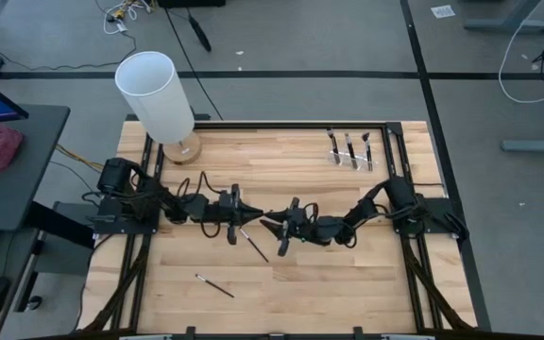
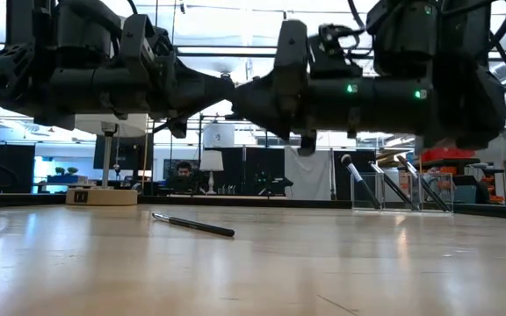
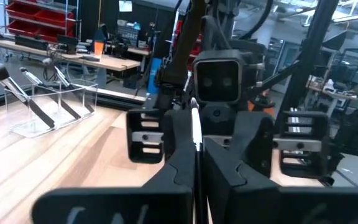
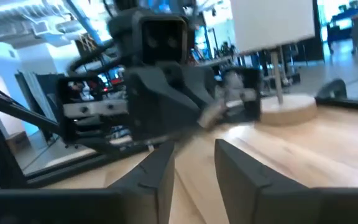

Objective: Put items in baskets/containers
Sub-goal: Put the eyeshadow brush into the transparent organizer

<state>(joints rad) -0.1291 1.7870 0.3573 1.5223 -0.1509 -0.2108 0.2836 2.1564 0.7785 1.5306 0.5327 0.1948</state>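
Note:
My left gripper point(image 1: 249, 219) is shut on a thin dark brush point(image 3: 196, 127) over the middle of the table. My right gripper point(image 1: 274, 222) faces it tip to tip, and its open fingers point(image 4: 160, 168) stand just short of the brush's free end. A second brush point(image 1: 254, 245) lies flat on the wood just near of the two grippers, and a third brush point(image 1: 213, 285) lies toward the near edge. The clear holder point(image 1: 350, 153) at the far right has three brushes leaning in it. My left gripper pinches the brush between its two shut fingers point(image 3: 173, 155). The fingers lie level and point toward the table's right, with the brush running along them. Its pale silvery part point(image 3: 196, 121) sticks out past the fingertips. The brush is lifted clear of the table.
A tall white cylinder point(image 1: 156, 94) on a round wooden base point(image 1: 187, 149) stands at the far left corner. Black frame rails point(image 1: 414, 274) run along both sides of the table. Bare wood lies near of the grippers.

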